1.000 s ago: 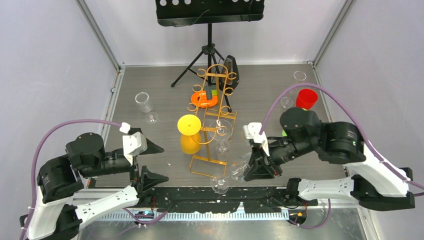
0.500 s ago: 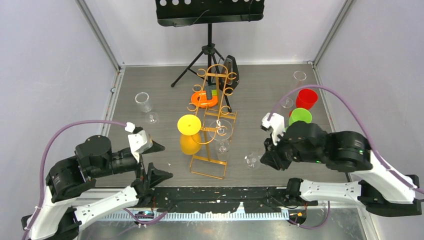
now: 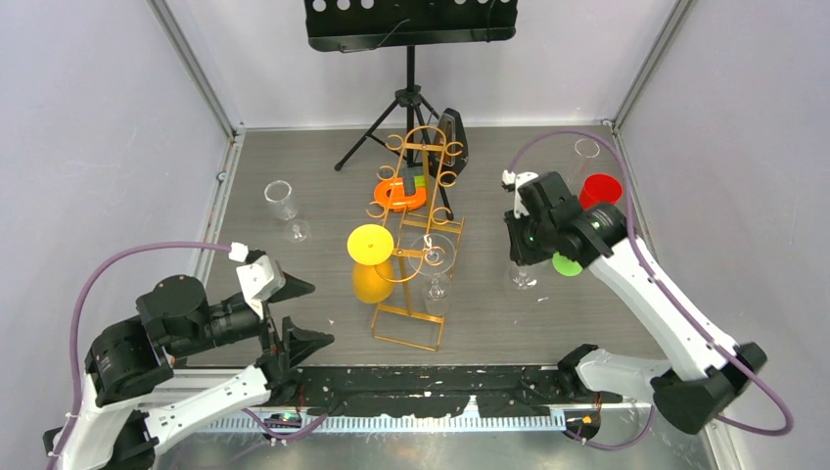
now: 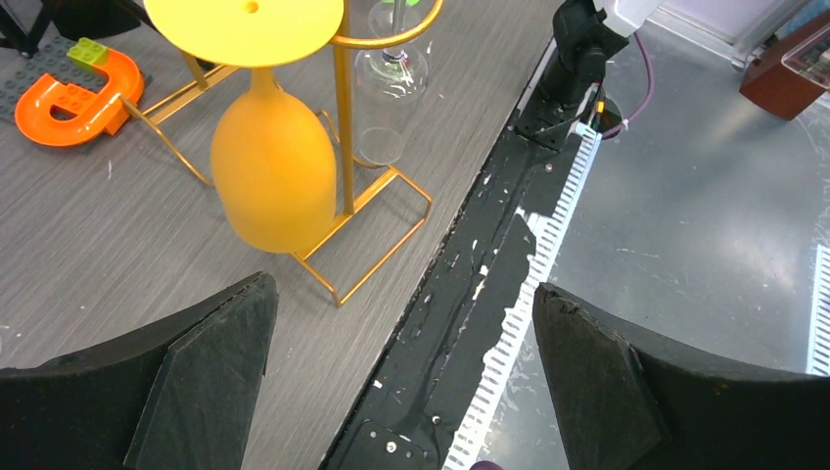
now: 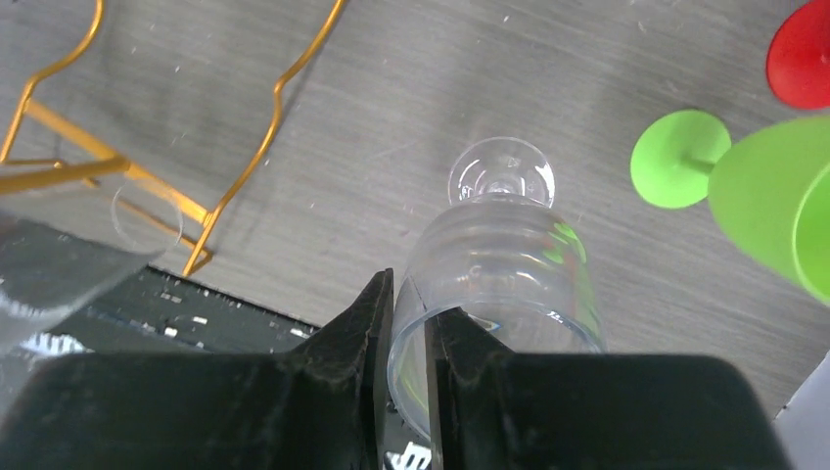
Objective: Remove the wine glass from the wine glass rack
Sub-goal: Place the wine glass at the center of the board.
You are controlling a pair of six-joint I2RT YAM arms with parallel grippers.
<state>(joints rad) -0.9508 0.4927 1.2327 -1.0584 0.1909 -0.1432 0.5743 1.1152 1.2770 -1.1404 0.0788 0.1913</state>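
The gold wire wine glass rack (image 3: 416,257) stands mid-table. A yellow wine glass (image 3: 370,260) and a clear one (image 3: 435,266) hang upside down from it. To its right my right gripper (image 3: 521,251) is shut on the rim wall of another clear wine glass (image 3: 522,278). That glass is upright and off the rack, its foot at or just above the table. In the right wrist view one finger is inside the bowl (image 5: 504,264) and one outside. My left gripper (image 3: 319,313) stands wide open and holds nothing at the near left, with the yellow glass (image 4: 274,166) ahead of it.
A black music stand (image 3: 411,27) on a tripod stands at the back. Behind the rack lies an orange U-shaped piece (image 3: 399,198). A clear wine glass is at the left. A red cup (image 3: 599,193) and a green glass (image 5: 773,186) sit close to my right gripper.
My right arm has carried the clear wine glass from near the front edge back and to the right, and turned it upright. The left gripper finished opening wide and barely moved.
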